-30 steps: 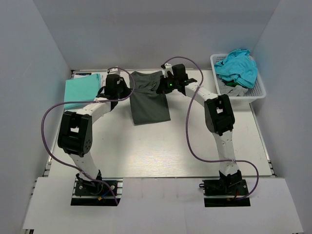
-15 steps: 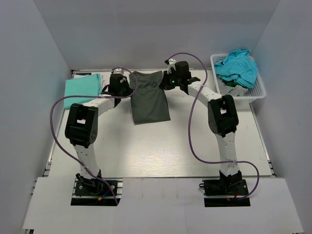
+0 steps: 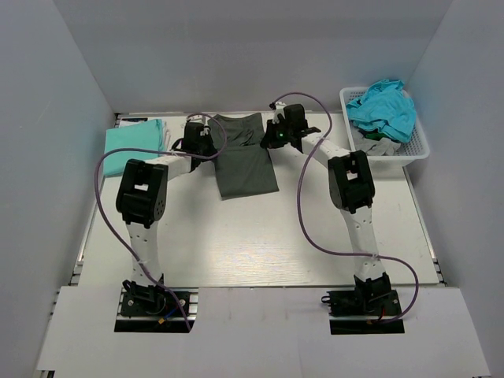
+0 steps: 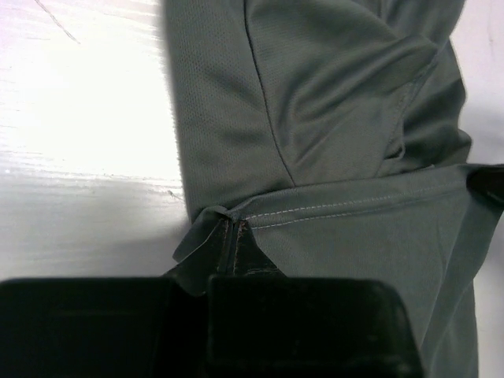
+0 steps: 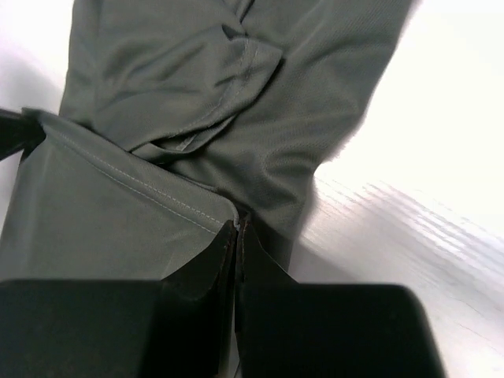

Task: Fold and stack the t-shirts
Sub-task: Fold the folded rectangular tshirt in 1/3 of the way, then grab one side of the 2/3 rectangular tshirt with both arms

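The dark grey t-shirt (image 3: 246, 169) lay at the far middle of the bench (image 3: 236, 244). Its long axis ran from the arms' side toward the back wall. It sat squarely between the two arms, so neither was nearer. The left tool (image 3: 209, 144) was at its left edge and the right tool (image 3: 269, 140) at its right edge, roughly level with each other. Both were clenched on the cloth, each pinching one end of a stitched hem (image 4: 354, 206) that ran fairly straight from one to the other.

Any fold would probably have to carry that hem along the long axis, with both tools travelling together to keep it square.

The fabric looked thin and matte, and it was rumpled around a sleeve beyond the hem. A folded mint-green t-shirt (image 3: 132, 143) lay at the far left. A teal t-shirt (image 3: 383, 106) was heaped in the white lattice basket (image 3: 420, 140) at the far right.
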